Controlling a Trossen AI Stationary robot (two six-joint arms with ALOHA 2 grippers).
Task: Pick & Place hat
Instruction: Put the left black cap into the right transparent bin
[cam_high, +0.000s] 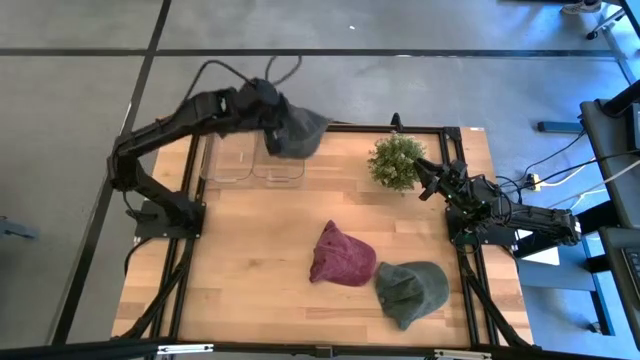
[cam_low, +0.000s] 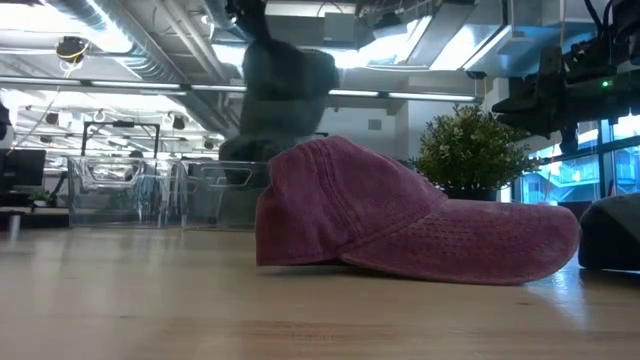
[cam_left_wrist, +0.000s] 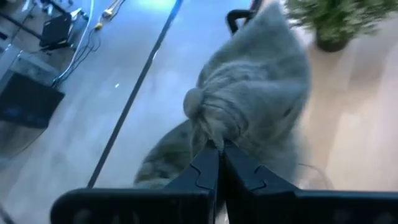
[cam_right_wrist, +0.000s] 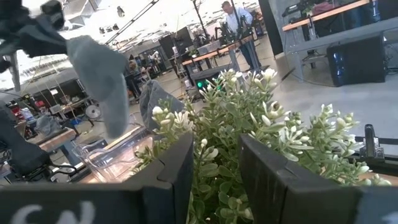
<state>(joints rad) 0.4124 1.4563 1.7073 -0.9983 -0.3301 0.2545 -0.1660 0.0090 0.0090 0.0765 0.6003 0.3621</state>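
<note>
Wooden planks form the table (cam_high: 250, 270), which is framed by a black rail and surrounded by grey floor, with an open workshop seen beyond it in the low view. Two clear bins (cam_high: 252, 160) are set side by side at the far edge, and a potted plant (cam_high: 396, 160) is placed near the far right corner. A maroon cap (cam_high: 342, 256) is laid near the middle of the table, and a dark green cap (cam_high: 412, 290) is laid just beside it toward the near right edge. A grey hat (cam_high: 296, 130) is held in the air over the right-hand bin by the left end effector (cam_high: 268, 112), whose fingers are clenched on a bunched fold of the fabric, as is shown in the left wrist view. The right end effector (cam_right_wrist: 214, 168) is parked at the right edge of the table just beside the plant, with its fingers spread apart and nothing between them. The hat is judged to be light, soft and limp, since it is seen hanging in loose folds below the pinch; it is likely to drape and swing rather than keep a shape. A gathered fold near the crown is judged to be a sound place for hold to be taken, and release over the bin appears to be the step in hand.
</note>
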